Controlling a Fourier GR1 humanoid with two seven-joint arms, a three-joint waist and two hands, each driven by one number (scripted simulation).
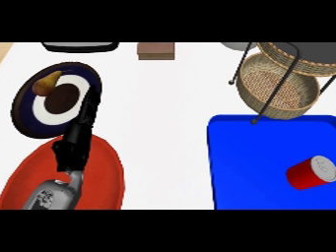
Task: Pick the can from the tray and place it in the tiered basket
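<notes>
Red cylindrical can, one, stands upright on blue rectangular tray nr its right edge; open tray to left. Two-tier wicker basket at tray's far edge. Left hand, fingers straight, over plate.

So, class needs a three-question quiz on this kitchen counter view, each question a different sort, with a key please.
1. True or false: the red can stands in the tiered basket.
2. What colour is the tray? A) blue B) green C) yellow
3. Fill in: the pear rests on the ______.

Key:
1. False; it stands upright on the tray.
2. A
3. plate; the left robot hand reaches over it.
</notes>
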